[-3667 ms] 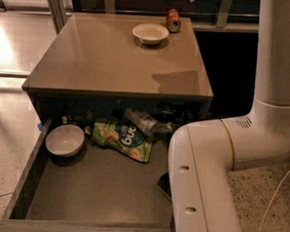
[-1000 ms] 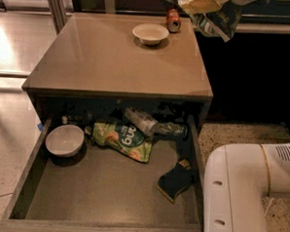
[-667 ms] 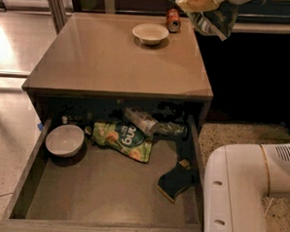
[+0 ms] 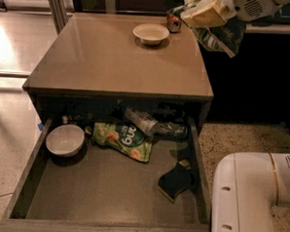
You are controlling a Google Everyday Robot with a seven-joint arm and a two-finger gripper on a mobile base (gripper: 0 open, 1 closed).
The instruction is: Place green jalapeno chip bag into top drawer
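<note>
The claw is at the top right of the view, raised over the far right corner of the desk. It is clamped on the top of the green jalapeno chip bag, and the bag hangs below it in the air, tilted, its lower end out past the right edge of the desk. The bag touches neither the desk nor anything else but the claw. How wide the fingers stand around the foil cannot be told, since the bag and the claw's pale body overlap there.

On the desk, 1 shallow cream bowl sits near the far edge, and a reddish can stands just beside it, close under the claw.

The top drawer is pulled out below the desk. In it lie 1 white bowl at the left, a bright green pouch in the middle, a clear bottle on its side at the back, and a dark sponge near the right wall. The robot's white arm fills the lower right corner.
</note>
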